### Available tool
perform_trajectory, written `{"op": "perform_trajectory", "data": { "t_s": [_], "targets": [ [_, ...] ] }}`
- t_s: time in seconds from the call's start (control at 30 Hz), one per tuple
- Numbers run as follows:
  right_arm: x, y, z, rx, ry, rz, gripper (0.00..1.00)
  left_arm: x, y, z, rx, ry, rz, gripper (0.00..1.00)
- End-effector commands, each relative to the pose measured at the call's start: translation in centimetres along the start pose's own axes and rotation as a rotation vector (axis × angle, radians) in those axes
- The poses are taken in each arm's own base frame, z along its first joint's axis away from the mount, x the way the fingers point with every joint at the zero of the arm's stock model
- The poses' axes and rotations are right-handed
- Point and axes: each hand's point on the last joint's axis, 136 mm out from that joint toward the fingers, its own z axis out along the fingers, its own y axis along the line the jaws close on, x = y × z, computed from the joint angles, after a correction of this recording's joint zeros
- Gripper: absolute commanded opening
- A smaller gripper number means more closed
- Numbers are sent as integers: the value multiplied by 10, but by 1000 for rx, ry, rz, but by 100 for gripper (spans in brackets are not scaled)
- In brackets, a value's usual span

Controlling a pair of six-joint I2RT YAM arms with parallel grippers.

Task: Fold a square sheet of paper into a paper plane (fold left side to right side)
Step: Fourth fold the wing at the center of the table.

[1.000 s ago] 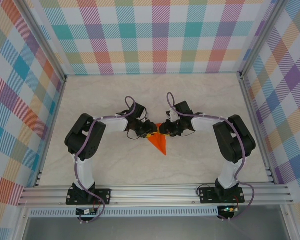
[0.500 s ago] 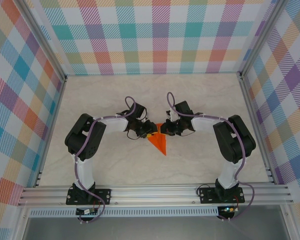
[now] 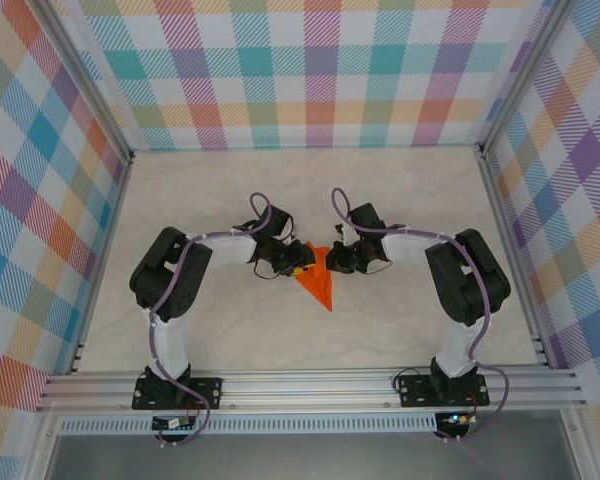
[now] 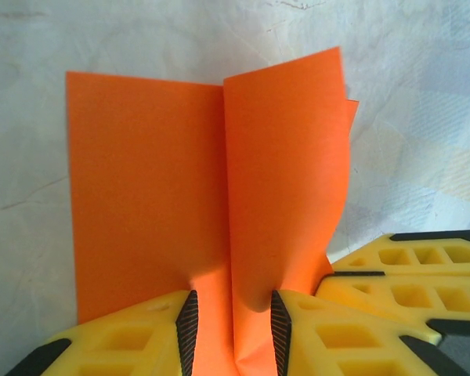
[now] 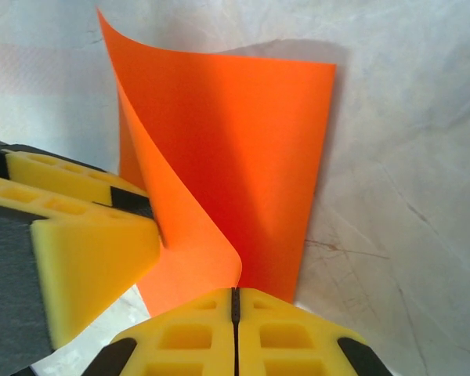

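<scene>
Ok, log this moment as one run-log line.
stage: mid-fold | orange paper: creased, one flap raised | left gripper: part open, straddling crease | right gripper: shut on raised flap

orange paper (image 4: 149, 180), upright fold between parted fingers of left end effector (image 4: 231, 309)

The pale marbled desk (image 3: 230, 190) lies free across its far half and down both outer flanks, hemmed by checked pastel walls (image 3: 320, 70). At the centre the left arm's yellow plastic fingers (image 4: 117, 348) and the right arm's yellow plastic fingers (image 5: 188, 337) crowd around the bright orange folded sheet of paper (image 3: 321, 288), whose raised flap stands between them.
</scene>
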Motion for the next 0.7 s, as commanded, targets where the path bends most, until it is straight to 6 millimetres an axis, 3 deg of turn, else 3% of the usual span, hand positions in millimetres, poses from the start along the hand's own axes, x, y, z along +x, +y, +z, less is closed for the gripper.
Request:
{"op": "perform_trajectory", "data": {
  "t_s": [0.0, 0.67],
  "targets": [
    [-2, -8, 3, 39, 7, -12, 6, 6, 8, 2, -20, 21, -10, 33],
    [-6, -13, 3, 75, -2, -29, 6, 7, 8, 5, -22, 29, -9, 33]
  ]
}}
